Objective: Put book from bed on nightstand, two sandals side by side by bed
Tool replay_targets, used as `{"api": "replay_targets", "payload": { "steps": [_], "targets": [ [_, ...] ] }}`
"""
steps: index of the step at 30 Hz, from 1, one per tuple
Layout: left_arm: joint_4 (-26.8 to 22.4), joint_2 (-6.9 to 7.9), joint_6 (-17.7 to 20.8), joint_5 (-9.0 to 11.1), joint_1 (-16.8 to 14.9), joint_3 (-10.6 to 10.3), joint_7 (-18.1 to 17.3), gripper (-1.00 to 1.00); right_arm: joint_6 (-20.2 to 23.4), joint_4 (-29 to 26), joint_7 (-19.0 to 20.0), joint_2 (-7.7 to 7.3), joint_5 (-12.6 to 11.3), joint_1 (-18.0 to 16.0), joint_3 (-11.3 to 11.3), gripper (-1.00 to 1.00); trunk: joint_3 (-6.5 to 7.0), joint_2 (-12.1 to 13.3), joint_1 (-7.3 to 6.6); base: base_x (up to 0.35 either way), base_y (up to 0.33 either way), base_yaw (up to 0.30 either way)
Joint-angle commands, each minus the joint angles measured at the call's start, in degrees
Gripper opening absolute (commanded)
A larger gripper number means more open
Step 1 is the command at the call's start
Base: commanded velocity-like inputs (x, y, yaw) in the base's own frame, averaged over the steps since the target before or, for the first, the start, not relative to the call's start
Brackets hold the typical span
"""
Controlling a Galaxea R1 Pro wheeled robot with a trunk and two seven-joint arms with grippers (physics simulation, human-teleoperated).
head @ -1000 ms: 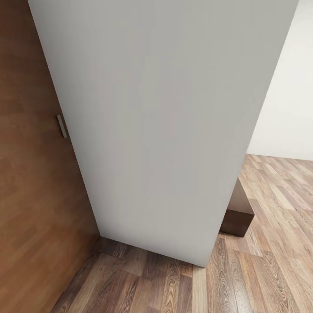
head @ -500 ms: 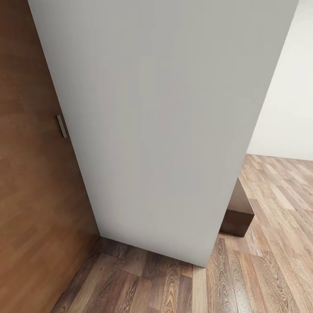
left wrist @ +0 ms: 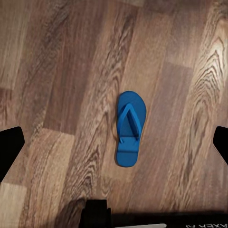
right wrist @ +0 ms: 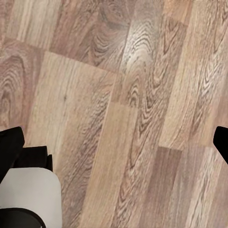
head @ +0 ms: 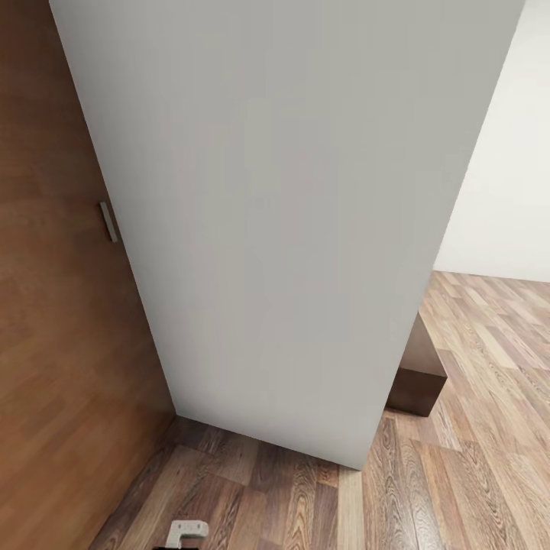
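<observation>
Since the earlier frame, a small light-grey robot part (head: pixel 186 532) has come in at the head view's bottom edge. Centre frame stands a grey wall panel (head: pixel 283 214), over wood-plank floor (head: pixel 428 489). One blue sandal (left wrist: pixel 129 128) lies flat, centre of the left wrist view, between spread, released fingers (left wrist: pixel 10 149); the right fingers (right wrist: pixel 9 147) are likewise spread over bare floor.

Both grippers' fingers (left wrist: pixel 10 147) (black) spread wide.
</observation>
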Motion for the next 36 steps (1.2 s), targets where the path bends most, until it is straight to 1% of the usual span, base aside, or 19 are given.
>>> {"api": "replay_targets", "payload": {
  "steps": [1, 7, 15, 24, 36],
  "targets": [
    [-0.1, 0.02, 0.03, -0.06, -0.02, -0.06, 0.04, 1.0, -0.06, 0.05, -0.32, 0.01, 0.07, -0.04, 0.41, 1.0, -0.05, -0.03, 0.0, 0.0, 0.0, 0.0],
    [0.05, 0.07, -1.19, -0.09, -0.09, -0.08, -0.13, 1.0, -0.06, 0.06, -0.31, 0.08, 0.08, -0.05, 0.45, 1.0, -0.05, -0.03, 0.0, 0.0, 0.014, 0.0],
    [0.21, 0.09, -2.6, -0.17, -0.11, -0.1, -0.32, 1.0, -0.08, 0.06, -0.31, 0.12, 0.03, -0.08, 0.4, 1.0, -0.05, -0.03, 0.0, 0.0, 0.134, 0.0],
    [0.21, 0.09, -3.86, -0.1, -0.12, -0.16, -0.35, 1.0, -0.06, 0.08, -0.31, 0.13, 0.01, -0.06, 0.43, 1.0, -0.05, -0.03, 0.0, 0.0, 0.042, 0.0],
    [0.25, 0.09, -4.37, -0.14, -0.12, -0.17, -0.5, 1.0, -0.08, 0.14, -0.31, 0.13, 0.02, -0.06, 0.47, 1.0, -0.05, -0.03, 0.0, 0.0, 0.033, 0.0]
  ]
}}
